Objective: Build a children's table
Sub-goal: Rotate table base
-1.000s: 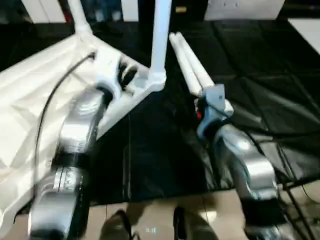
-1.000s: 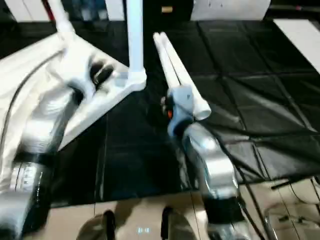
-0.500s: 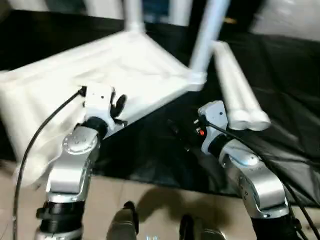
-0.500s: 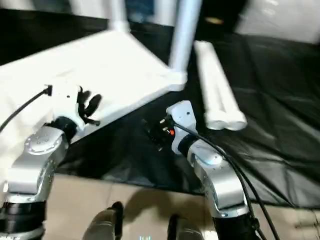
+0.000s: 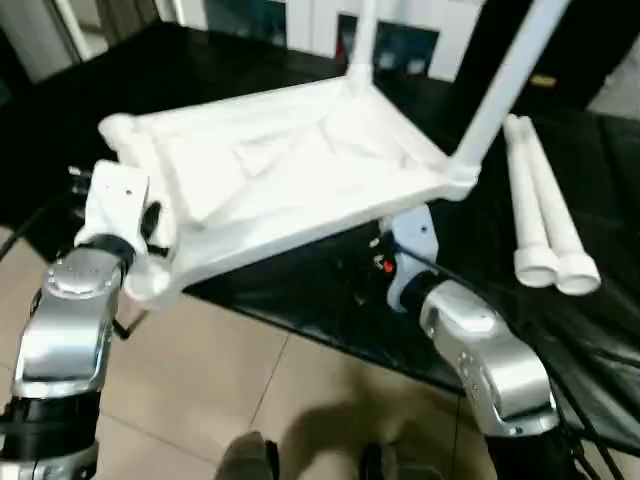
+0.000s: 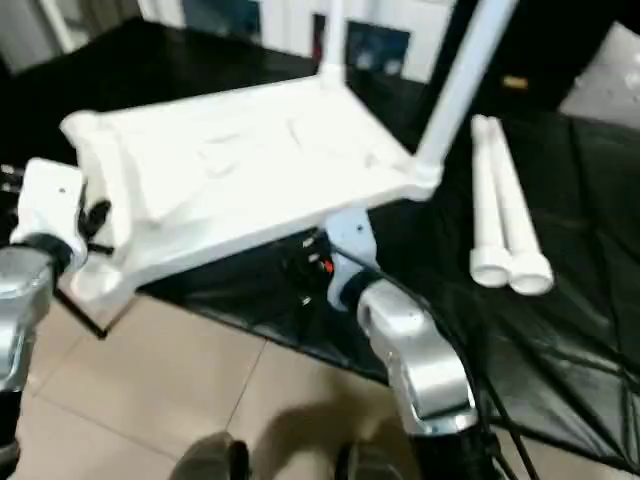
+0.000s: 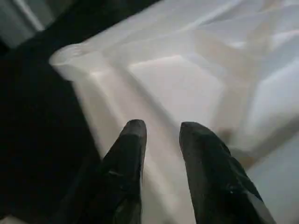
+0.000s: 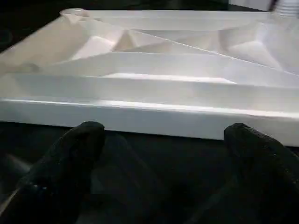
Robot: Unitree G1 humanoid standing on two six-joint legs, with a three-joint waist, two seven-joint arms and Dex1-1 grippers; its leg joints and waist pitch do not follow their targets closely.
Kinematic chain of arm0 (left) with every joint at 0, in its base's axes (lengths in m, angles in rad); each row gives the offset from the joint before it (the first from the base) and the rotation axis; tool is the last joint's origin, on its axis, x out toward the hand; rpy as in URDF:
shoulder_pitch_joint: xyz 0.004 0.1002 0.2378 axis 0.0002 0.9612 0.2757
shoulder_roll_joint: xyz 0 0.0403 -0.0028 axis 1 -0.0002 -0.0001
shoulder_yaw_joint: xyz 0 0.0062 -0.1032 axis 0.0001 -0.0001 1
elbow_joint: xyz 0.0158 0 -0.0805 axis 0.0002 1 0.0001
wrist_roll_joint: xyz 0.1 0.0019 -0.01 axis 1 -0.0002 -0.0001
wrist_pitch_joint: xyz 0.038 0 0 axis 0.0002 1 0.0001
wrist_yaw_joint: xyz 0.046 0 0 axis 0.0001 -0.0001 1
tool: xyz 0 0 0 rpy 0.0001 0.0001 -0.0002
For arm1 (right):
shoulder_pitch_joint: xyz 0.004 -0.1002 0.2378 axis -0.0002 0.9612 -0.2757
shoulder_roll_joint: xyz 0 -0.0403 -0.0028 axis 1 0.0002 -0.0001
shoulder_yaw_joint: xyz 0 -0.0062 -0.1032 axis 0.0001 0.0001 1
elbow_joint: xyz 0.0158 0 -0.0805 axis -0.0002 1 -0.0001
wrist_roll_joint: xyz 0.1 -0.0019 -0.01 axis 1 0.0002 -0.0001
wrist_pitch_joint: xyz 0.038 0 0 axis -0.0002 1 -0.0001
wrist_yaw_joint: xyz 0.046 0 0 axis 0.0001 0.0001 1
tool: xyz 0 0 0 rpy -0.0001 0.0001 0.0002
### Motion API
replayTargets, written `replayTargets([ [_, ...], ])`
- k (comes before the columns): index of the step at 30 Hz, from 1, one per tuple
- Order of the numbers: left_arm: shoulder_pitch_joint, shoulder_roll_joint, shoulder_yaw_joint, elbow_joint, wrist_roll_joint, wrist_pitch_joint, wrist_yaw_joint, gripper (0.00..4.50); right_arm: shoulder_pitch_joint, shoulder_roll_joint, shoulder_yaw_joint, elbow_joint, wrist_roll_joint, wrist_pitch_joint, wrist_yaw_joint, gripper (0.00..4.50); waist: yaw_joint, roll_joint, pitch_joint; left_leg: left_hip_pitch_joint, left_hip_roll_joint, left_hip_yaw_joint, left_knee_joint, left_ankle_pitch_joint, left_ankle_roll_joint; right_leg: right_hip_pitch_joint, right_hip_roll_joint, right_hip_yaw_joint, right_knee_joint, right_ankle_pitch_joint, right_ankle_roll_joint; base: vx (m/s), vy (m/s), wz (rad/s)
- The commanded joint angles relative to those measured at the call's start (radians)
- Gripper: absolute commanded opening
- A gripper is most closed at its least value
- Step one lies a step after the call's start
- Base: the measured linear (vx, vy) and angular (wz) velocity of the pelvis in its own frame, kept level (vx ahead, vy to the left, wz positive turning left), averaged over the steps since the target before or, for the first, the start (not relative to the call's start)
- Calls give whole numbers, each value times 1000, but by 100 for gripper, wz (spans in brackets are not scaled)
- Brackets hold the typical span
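Black mat over a raised surface

The black mat [image 5: 330,300] covers a raised surface above beige floor tiles [image 5: 230,400]; behind stands what looks like a white cabinet [image 5: 300,20].

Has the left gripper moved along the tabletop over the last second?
Yes. The left gripper was beside the nearer upright leg on the tabletop; now it sits at the legless end.

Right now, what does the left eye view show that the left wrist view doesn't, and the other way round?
The left eye view takes in the two legs already standing up from the tabletop's far corners, two loose legs lying side by side on the black mat, the tiled floor and the right arm's tool under the tabletop's near edge. The left wrist view gives a close look at the left tool's two black fingers over the tabletop's rim, and an empty corner socket. Both share the upturned tabletop with its ribbed underside.
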Motion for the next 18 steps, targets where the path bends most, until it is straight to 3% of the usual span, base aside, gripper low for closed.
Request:
replayTargets([
  [1,5,19,-16,17,-3,9,-23,141,-7,-1,-8,3,1,11,-8,450,-5,13,-99,1,49,0,-101,-144,2,44,-61,55,-72,-166,-204,19,-59,1],
  [2,2,34,-23,34,7,12,-24,141,-12,-4,-6,7,-1,18,-10,450,-7,6,-99,-3,50,3,-102,-128,7,47,-60,55,-71,-143,-205,19,-59,1],
  [3,-2,38,-20,43,9,29,-22,141,-15,-8,-2,9,-6,19,-9,450,-6,5,-107,-4,49,7,-100,-78,17,50,-58,55,-65,-83,-212,21,-52,-4],
  [5,-11,54,-17,58,18,58,-24,141,-18,-13,2,12,-10,17,-10,450,-9,10,-105,-6,51,12,-101,-44,24,47,-52,53,-61,-32,-232,0,0,0],
  [14,-56,108,1,78,41,21,7,141,-16,-24,4,14,-14,20,-14,450,-7,10,-91,9,63,27,-115,-186,-16,32,-44,57,-79,-216,-220,0,0,0],
  [18,-56,117,-6,100,33,44,-16,141,-24,-25,10,32,-24,28,-19,450,-8,9,-90,9,65,31,-117,-186,-26,28,-42,58,-77,-210,-215,0,0,0],
])
